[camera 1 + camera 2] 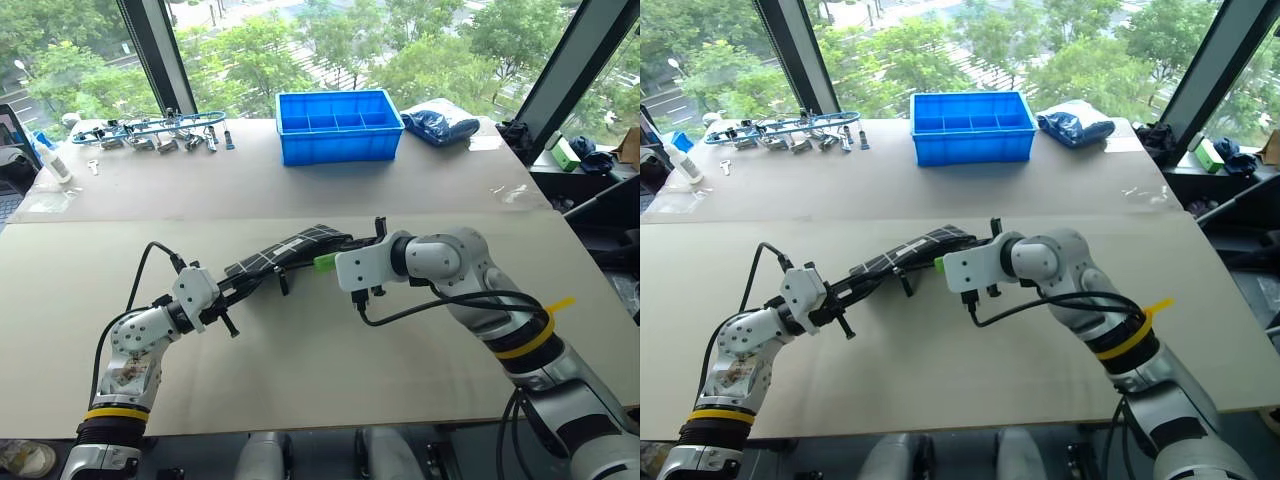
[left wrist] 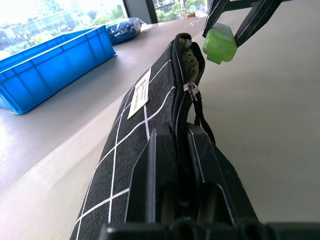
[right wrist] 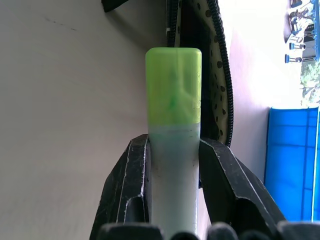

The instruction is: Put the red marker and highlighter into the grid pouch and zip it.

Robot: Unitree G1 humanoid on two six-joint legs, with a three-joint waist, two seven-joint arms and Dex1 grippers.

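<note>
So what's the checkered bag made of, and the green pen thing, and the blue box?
The grid pouch looks like soft woven fabric: matte, with a zipper and a spotted lining. The highlighter seems plastic, with a smooth pale see-through body and a glossy green cap. The blue bin looks like hard moulded plastic, with stiff thin walls and dividers.

Bright daylight from windows, soft shadows, mild tabletop glare, blurred wrist-view backgrounds

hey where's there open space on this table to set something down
Bare tabletop in front of both arms, and the stretch between the grid pouch and blue bin. Crowded: far left corner with the clips, and around the pouch mouth and highlighter.
</note>
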